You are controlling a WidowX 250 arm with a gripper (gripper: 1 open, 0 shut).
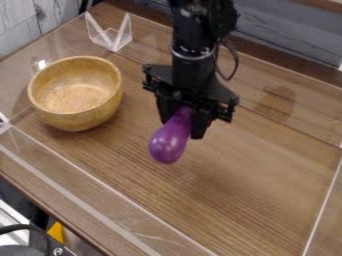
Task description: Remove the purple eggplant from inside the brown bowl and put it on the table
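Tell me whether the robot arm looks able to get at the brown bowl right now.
Probably not to grasp it: the jaws are already taken up by the purple eggplant. The way over to the brown bowl, beside the arm on the table, looks unobstructed, though.

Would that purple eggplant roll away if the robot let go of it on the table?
It might roll a bit: the eggplant looks rounded and oblong. It would probably curve rather than go straight, since one end looks thicker. Its shiny skin suggests it could be slippery too.
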